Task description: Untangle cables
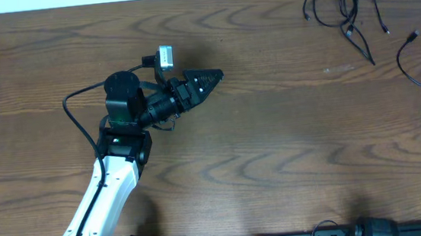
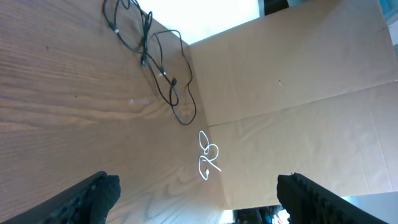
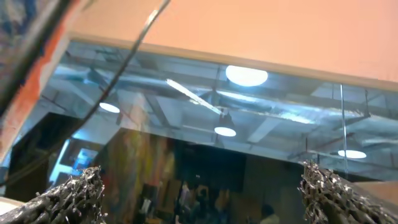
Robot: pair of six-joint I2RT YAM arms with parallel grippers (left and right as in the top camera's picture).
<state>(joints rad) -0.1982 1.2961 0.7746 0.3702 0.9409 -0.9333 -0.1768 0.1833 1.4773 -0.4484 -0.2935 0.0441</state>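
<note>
The views together find the fingers (image 2: 93,196) of the left gripper (image 1: 211,77) spread wide just left of the bench's (image 1: 290,149) middle, the right gripper (image 3: 202,186) likewise parted and tipped toward ceiling lights (image 3: 247,76), while the tangled black cables (image 1: 346,10) lie at the far right corner, well apart from both.

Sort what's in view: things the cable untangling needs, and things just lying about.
Job: black cables, tangled; left fingers, spread open.
Lying about: small white cord at the table edge; cardboard wall.
</note>
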